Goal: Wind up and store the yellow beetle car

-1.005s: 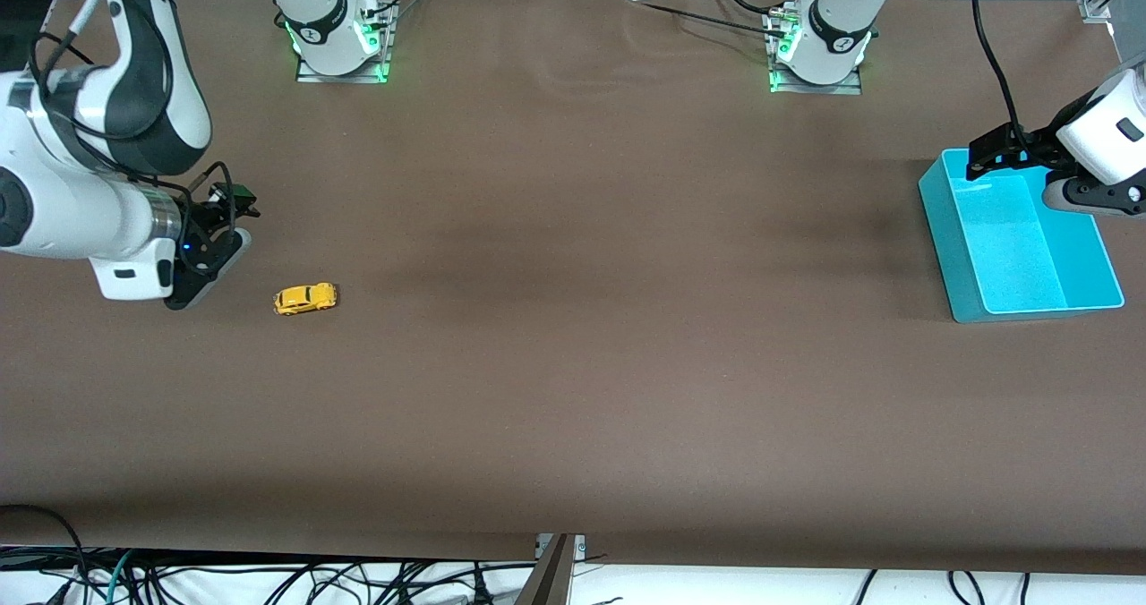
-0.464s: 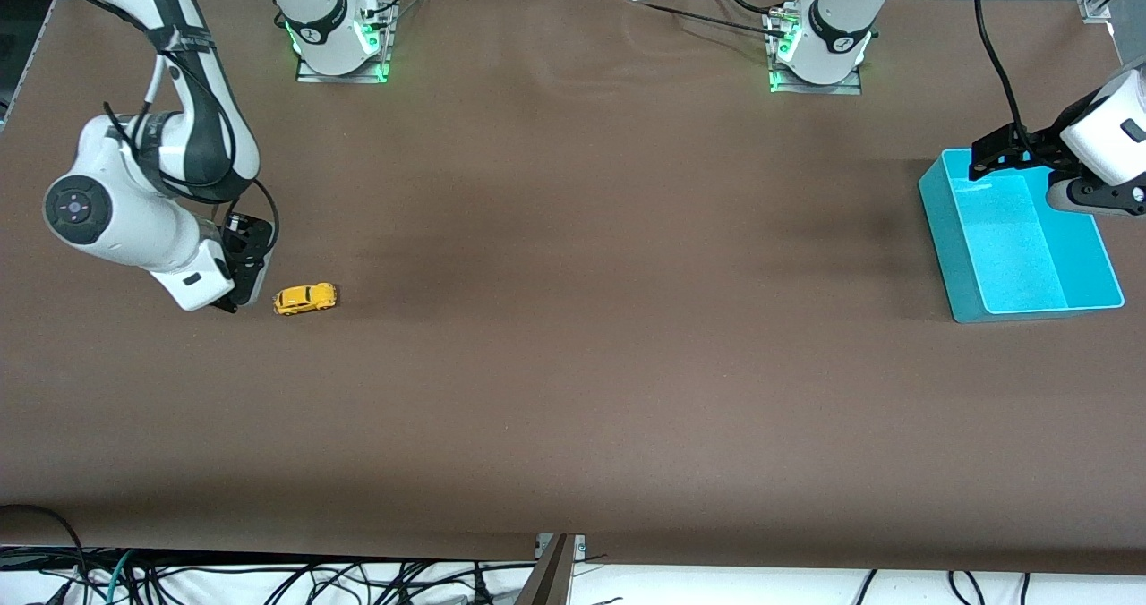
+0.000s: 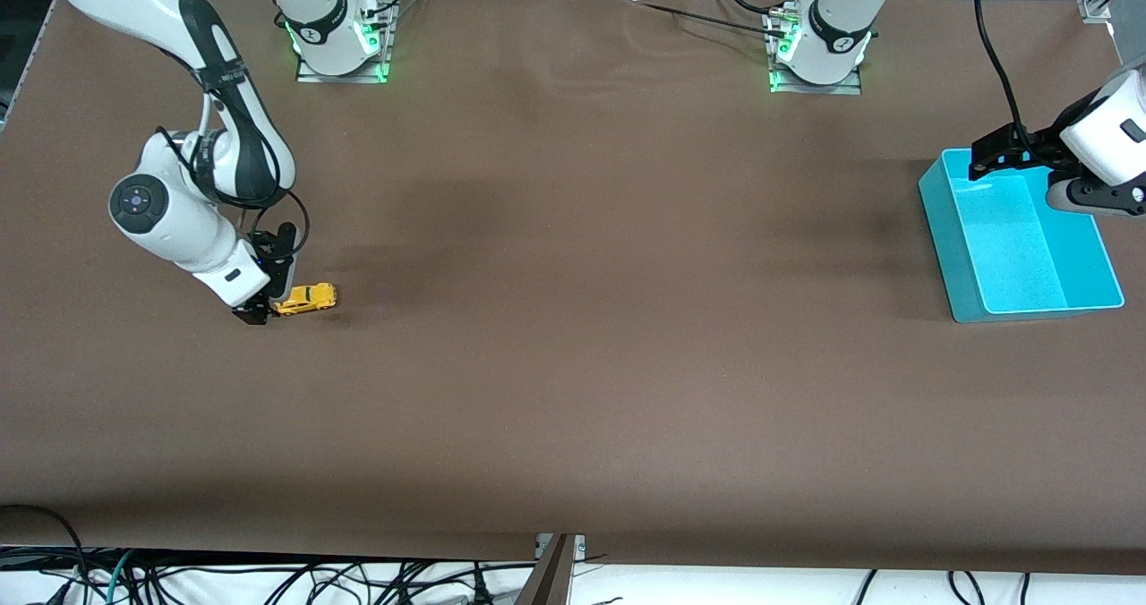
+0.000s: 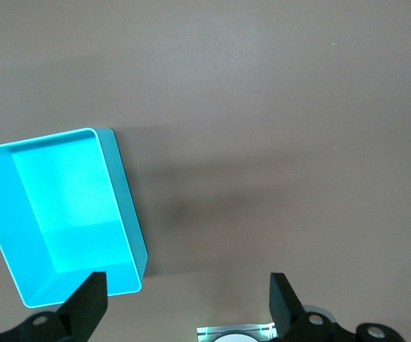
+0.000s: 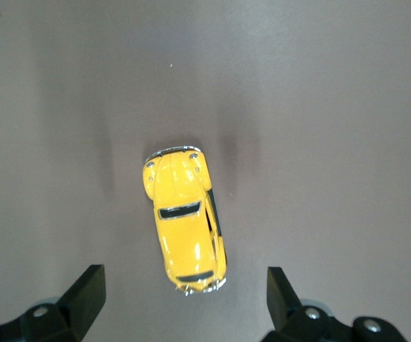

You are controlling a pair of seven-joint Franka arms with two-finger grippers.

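The yellow beetle car (image 3: 307, 297) stands on its wheels on the brown table, toward the right arm's end. My right gripper (image 3: 269, 305) is low over the table at one end of the car and open. In the right wrist view the car (image 5: 185, 226) lies just ahead of the right gripper (image 5: 184, 296), touching neither of the spread fingers (image 5: 87, 288). My left gripper (image 3: 985, 156) hangs open and empty over the rim of the cyan bin (image 3: 938, 229). The left wrist view shows that bin (image 4: 125, 206) with nothing in it, beside the open left gripper (image 4: 184, 303).
The two arm bases (image 3: 340, 43) (image 3: 816, 50) stand along the table edge farthest from the front camera. Cables (image 3: 358, 578) hang below the table's near edge. A wide stretch of bare brown cloth (image 3: 609, 256) lies between the car and the bin.
The right arm has swung in toward the car and brought its gripper down beside it. The car, the bin and the left arm have not moved.
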